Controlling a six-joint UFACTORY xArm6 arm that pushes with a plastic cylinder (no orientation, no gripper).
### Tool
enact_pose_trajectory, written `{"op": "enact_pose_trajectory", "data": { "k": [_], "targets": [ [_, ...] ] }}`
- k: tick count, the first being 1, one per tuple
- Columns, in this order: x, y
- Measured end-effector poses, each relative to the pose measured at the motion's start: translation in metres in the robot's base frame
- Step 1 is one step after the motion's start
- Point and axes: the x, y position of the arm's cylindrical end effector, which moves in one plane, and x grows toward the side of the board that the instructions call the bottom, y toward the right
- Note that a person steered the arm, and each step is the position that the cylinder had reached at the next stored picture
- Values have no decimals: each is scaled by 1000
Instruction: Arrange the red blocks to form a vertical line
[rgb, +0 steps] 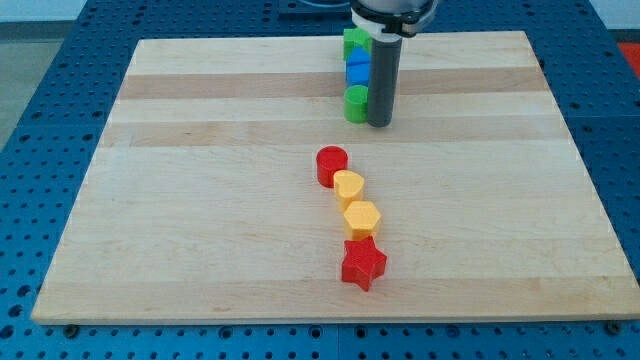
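Observation:
A red cylinder (331, 164) sits near the board's middle. A red star (363, 263) lies below it toward the view's bottom. Between them are two yellow blocks, a heart-like one (349, 187) touching the cylinder and a hexagon-like one (361, 217) just above the star. The four form a slightly slanted column. My tip (379, 122) rests on the board at the view's top, just right of a green block (356, 102), well above the red cylinder.
A column of blocks stands at the top centre: a green one (356, 41), two blue ones (359, 58) (359, 74), then the lower green one. The wooden board (200, 200) lies on a blue perforated table.

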Motion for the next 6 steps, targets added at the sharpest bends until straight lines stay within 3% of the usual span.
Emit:
{"op": "enact_pose_trajectory", "data": {
  "k": [3, 6],
  "targets": [
    [-8, 0],
    [32, -11]
  ]
}}
